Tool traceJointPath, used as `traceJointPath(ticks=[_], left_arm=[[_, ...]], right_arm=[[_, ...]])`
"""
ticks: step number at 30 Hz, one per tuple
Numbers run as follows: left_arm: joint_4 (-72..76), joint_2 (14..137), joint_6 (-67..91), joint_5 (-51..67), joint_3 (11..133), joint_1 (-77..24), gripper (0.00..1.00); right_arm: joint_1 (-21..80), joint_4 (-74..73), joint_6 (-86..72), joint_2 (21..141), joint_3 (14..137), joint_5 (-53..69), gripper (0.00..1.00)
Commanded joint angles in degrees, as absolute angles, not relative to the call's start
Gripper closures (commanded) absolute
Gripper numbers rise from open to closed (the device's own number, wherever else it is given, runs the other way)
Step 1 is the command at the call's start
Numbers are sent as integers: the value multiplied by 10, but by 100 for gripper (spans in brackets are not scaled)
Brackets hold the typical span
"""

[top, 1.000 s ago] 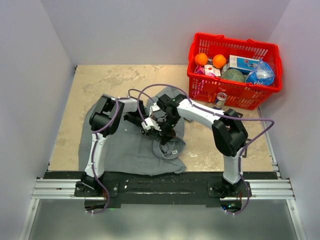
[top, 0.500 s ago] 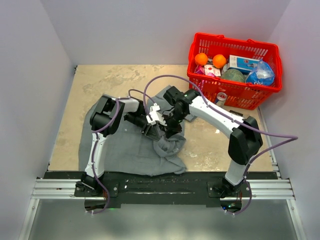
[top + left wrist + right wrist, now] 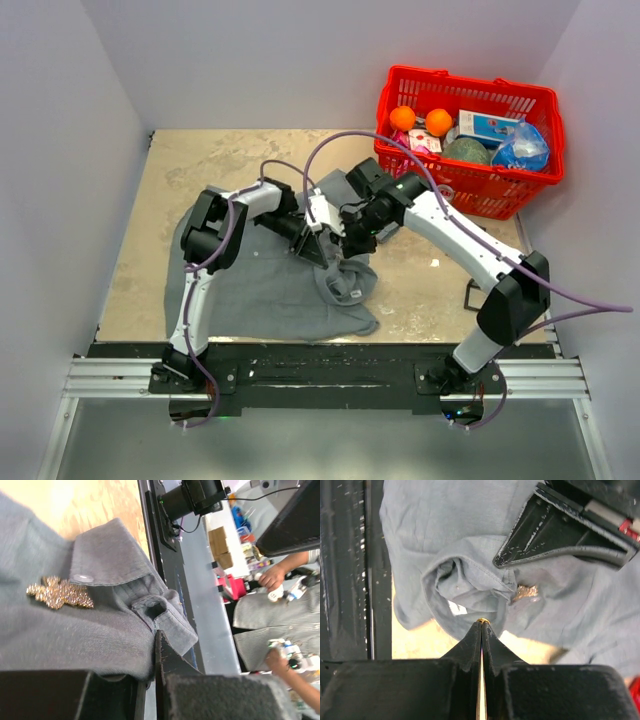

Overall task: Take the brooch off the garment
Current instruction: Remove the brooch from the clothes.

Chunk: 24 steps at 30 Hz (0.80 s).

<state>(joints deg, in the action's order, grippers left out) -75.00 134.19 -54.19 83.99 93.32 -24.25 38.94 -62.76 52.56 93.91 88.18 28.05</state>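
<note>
Shirt: the grey short-sleeved collared shirt of thin woven cloth [image 3: 250, 295] lies spread on the beige mottled tabletop [image 3: 200, 160]. Its collar end is bunched and raised between the two arms, probably so the pinned part can be reached from the side.

Brooch: the gold, glittering cluster-shaped brooch [image 3: 60, 592] sits on the shirt front just beside a small white button [image 3: 82, 578] under the collar [image 3: 112, 555], so it is not yet off the garment.

Left gripper: the left gripper [image 3: 152, 677] has its jaws drawn almost together on a fold of the shirt near the collar, a little away from the brooch. This looks like an anchoring hold that keeps the cloth taut and the brooch facing outward, so a pull moves the pin and not the fabric.

Right gripper: the right gripper [image 3: 481, 625] has its fingers pressed flat against each other. A thin gold line runs along the seam between them, and I cannot tell whether that is part of the brooch or of the fingers. The tips point at a puckered fold just beside the brooch, and whether they touch the cloth I cannot tell.

Step in hand: by my reading, one arm braces while the other works at the pin.

Risk: the thin cloth could lift with the brooch if the brace slips.

Bystander: a red plastic basket [image 3: 540, 105] of groceries stands well apart at the far right.
</note>
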Motion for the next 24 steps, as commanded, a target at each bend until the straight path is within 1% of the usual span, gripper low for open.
traceJointPath(ticks=[1,2,3,4,5,6,7,8,9,10,12,13,17,18,20,22,24], left_arm=[[-735,1324,-489,843,1009,-252,100],[-716,1319,-462,838,1017,-255,100],[-646,1302,-375,830,1016,-264,100],[-588,1286,-310,796,1011,-270,100],[-506,1262,-224,760,969,-277,99],[-289,1193,-36,714,928,-289,78],[-183,1156,41,623,880,-292,66],[-97,1130,95,596,808,-292,48],[-34,1110,145,571,797,-292,43],[-41,1112,155,525,815,-293,41],[-95,1114,160,496,837,-292,37],[-100,1103,157,459,827,-292,36],[-68,1003,126,403,753,-292,31],[-86,969,93,391,744,-293,30],[-134,946,56,366,714,-297,29],[-173,937,5,360,687,-304,31],[-185,940,-27,359,665,-324,38]], right_arm=[[338,-592,428,903,905,261,100],[328,-585,418,897,904,253,100],[310,-580,411,891,902,250,100],[303,-569,399,876,895,246,100],[297,-562,393,869,890,242,100],[289,-555,389,860,887,236,100],[289,-547,384,846,876,233,100],[287,-543,383,838,871,231,100],[287,-541,381,830,865,229,100],[287,-535,374,824,853,228,100],[287,-529,367,800,838,226,100],[288,-524,360,788,822,225,100],[287,-518,355,751,795,220,100],[287,-515,353,739,793,218,100],[287,-505,351,731,788,217,100],[286,-491,345,724,786,217,100],[282,-479,334,714,777,216,100]])
